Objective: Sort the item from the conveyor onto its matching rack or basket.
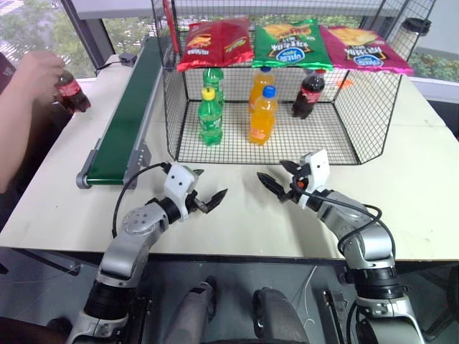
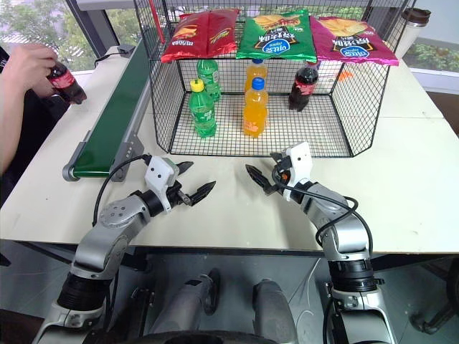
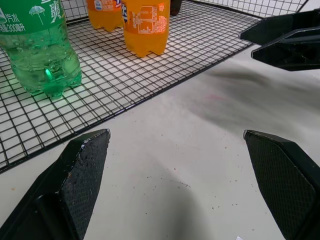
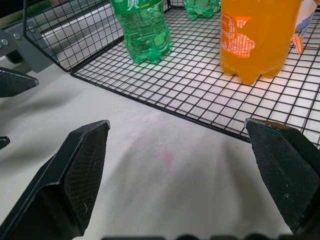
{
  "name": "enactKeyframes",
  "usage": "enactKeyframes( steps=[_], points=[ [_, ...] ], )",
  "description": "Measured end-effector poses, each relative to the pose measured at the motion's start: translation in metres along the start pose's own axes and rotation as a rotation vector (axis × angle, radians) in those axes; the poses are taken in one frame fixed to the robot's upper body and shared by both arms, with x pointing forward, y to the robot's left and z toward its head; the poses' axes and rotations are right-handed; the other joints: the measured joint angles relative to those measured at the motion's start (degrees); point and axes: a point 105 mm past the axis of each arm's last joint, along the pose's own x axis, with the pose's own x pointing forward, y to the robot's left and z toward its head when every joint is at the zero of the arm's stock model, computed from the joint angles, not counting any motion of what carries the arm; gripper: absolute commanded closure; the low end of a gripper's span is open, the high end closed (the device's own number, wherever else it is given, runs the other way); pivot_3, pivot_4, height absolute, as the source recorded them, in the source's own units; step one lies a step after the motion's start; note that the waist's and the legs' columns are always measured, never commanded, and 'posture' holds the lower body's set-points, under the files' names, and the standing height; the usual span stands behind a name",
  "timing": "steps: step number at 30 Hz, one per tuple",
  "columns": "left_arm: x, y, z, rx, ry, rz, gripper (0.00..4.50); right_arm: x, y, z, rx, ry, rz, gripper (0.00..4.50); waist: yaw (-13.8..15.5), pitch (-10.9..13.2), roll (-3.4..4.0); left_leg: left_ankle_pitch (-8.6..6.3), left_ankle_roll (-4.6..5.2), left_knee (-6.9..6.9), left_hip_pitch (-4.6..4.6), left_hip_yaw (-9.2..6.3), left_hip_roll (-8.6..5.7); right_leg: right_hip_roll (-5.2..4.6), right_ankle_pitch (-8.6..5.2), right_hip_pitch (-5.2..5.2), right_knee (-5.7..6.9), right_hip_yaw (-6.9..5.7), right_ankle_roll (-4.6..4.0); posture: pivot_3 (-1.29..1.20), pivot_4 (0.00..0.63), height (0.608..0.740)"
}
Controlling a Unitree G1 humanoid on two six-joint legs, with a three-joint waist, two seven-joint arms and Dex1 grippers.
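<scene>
A person's hand (image 1: 32,72) holds a cola bottle (image 1: 72,92) with a red cap and label at the far left, beside the conveyor (image 1: 125,122) and off its dark green belt. The black wire cage (image 1: 315,140) stands at the table's middle back, with another cola bottle (image 1: 308,93) inside at the right. My left gripper (image 1: 213,185) and right gripper (image 1: 271,170) hover over the white table just in front of the cage, tips pointing at each other. Both are open and hold nothing.
Inside the cage stand two green soda bottles (image 1: 209,115) and two orange ones (image 1: 263,115). Three chip bags (image 1: 290,43) lie across its top. The person's arm (image 1: 14,136) reaches in along the table's left edge. A white cup with a dark lid (image 1: 416,29) stands at the far right.
</scene>
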Motion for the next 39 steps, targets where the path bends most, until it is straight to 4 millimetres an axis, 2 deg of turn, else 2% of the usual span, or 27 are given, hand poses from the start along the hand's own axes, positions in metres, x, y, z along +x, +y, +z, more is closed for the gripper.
enactKeyframes(
  steps=[4, 16, 39],
  points=[
    [-0.0002, -0.0008, 0.0051, 0.022, -0.033, -0.009, 0.00, 0.0000, -0.0002, -0.0001, -0.002, 0.001, -0.001, 0.03, 0.00, 0.00, 0.00, 0.00, 0.00, 0.00, 0.01, 0.01, 0.00, 0.00, 0.00, 0.01, 0.00, 0.00, 0.00, 0.00, 0.150, 0.738],
    [0.0009, -0.0007, 0.0008, 0.006, -0.023, -0.015, 0.00, 0.0000, -0.0003, -0.0002, -0.003, 0.002, -0.002, 0.03, -0.01, 0.00, 0.00, 0.00, 0.00, 0.00, 0.02, 0.01, 0.00, 0.00, 0.00, 0.02, 0.00, 0.00, 0.00, 0.00, 0.150, 0.738],
    [0.0057, 0.0035, 0.0075, 0.060, -0.063, -0.008, 0.00, -0.0011, -0.0008, -0.0025, -0.003, 0.008, -0.007, 0.03, -0.02, 0.00, 0.00, 0.00, 0.00, 0.00, 0.04, 0.01, 0.00, 0.01, 0.01, 0.04, 0.00, -0.02, 0.01, 0.00, 0.150, 0.738]
  ],
)
